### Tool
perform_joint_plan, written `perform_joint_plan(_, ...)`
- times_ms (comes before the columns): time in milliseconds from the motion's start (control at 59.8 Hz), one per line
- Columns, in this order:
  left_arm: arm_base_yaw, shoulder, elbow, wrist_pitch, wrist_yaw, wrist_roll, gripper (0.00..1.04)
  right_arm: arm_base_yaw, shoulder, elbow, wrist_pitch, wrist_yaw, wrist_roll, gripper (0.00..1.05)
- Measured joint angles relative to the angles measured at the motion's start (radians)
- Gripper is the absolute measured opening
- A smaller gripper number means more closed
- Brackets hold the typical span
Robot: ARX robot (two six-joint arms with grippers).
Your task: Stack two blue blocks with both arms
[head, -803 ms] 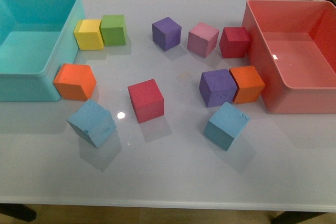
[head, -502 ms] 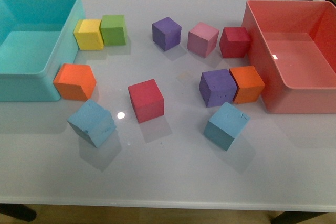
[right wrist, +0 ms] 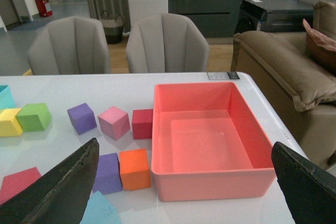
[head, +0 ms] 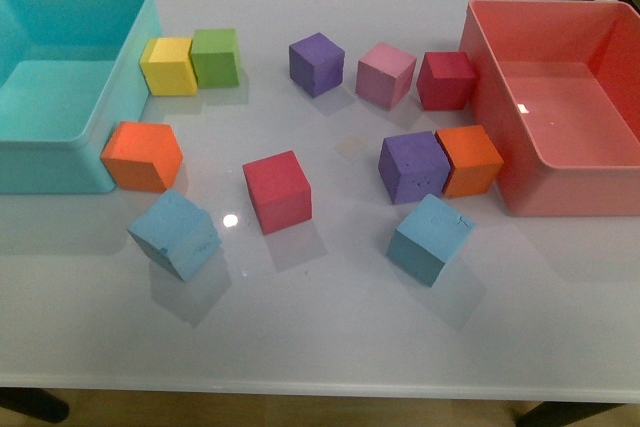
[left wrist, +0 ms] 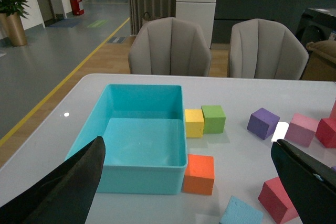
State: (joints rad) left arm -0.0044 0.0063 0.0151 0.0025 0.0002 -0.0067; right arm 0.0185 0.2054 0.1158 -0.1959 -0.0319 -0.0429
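Stack not begun, nothing gripped, both cubes loose on the table.
The left blue block lay nearer the left claw, the right blue block nearer the right claw, the two well apart. Both claws stood spread wide and empty.

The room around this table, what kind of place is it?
Probably an office lounge or lobby: grey padded armchairs at the white table, a brown cushioned sofa, and a green potted plant beside a corridor.
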Motion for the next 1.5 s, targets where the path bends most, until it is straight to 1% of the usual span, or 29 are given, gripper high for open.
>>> perform_joint_plan(33, 0.0, 0.0, 0.0, 0.0, 0.0, 0.0, 0.96, 0.018, 0.14, 0.026, 0.035, -0.002, -0.032, 0.96)
perform_joint_plan(67, 0.0, 0.0, 0.0, 0.0, 0.0, 0.0, 0.96, 0.031, 0.215, 0.035, 0.076, 0.0, -0.053, 0.96)
perform_joint_plan(134, 0.0, 0.0, 0.0, 0.0, 0.0, 0.0, 0.96, 0.064, 0.467, 0.074, 0.246, -0.008, -0.128, 0.96)
perform_joint_plan(167, 0.0, 0.0, 0.0, 0.0, 0.0, 0.0, 0.96, 0.085, 0.629, 0.108, 0.351, -0.026, -0.192, 0.96)
perform_joint_plan(217, 0.0, 0.0, 0.0, 0.0, 0.0, 0.0, 0.96, 0.121, 0.831, 0.159, 0.464, -0.045, -0.266, 0.96)
perform_joint_plan(234, 0.0, 0.0, 0.0, 0.0, 0.0, 0.0, 0.96, 0.123, 0.844, 0.163, 0.47, -0.048, -0.271, 0.96)
perform_joint_plan(301, 0.0, 0.0, 0.0, 0.0, 0.0, 0.0, 0.96, 0.18, 1.096, 0.235, 0.541, -0.067, -0.382, 0.96)
perform_joint_plan(385, 0.0, 0.0, 0.0, 0.0, 0.0, 0.0, 0.96, 0.223, 1.265, 0.288, 0.556, -0.096, -0.449, 0.96)
perform_joint_plan(468, 0.0, 0.0, 0.0, 0.0, 0.0, 0.0, 0.96, 0.252, 1.409, 0.346, 0.568, -0.098, -0.486, 0.96)
perform_joint_plan(719, 0.0, 0.0, 0.0, 0.0, 0.0, 0.0, 0.96, 0.278, 1.719, 0.506, 0.591, -0.079, -0.499, 0.96)
perform_joint_plan(1003, 0.0, 0.0, 0.0, 0.0, 0.0, 0.0, 0.96, 0.294, 1.884, 0.642, 0.581, -0.069, -0.468, 0.96)
perform_joint_plan(1354, 0.0, 0.0, 0.0, 0.0, 0.0, 0.0, 0.96, 0.304, 1.996, 0.706, 0.583, -0.067, -0.417, 0.96)
perform_joint_plan(1388, 0.0, 0.0, 0.0, 0.0, 0.0, 0.0, 0.96, 0.306, 2.001, 0.708, 0.586, -0.067, -0.412, 0.94)
perform_joint_plan(1438, 0.0, 0.0, 0.0, 0.0, 0.0, 0.0, 0.96, 0.307, 2.007, 0.71, 0.59, -0.066, -0.402, 0.86)
perform_joint_plan(1455, 0.0, 0.0, 0.0, 0.0, 0.0, 0.0, 0.96, 0.307, 2.007, 0.71, 0.591, -0.066, -0.401, 0.85)
perform_joint_plan(1471, 0.0, 0.0, 0.0, 0.0, 0.0, 0.0, 0.96, 0.307, 2.007, 0.71, 0.592, -0.066, -0.398, 0.81)
perform_joint_plan(1505, 0.0, 0.0, 0.0, 0.0, 0.0, 0.0, 0.96, 0.307, 2.007, 0.71, 0.594, -0.066, -0.396, 0.78)
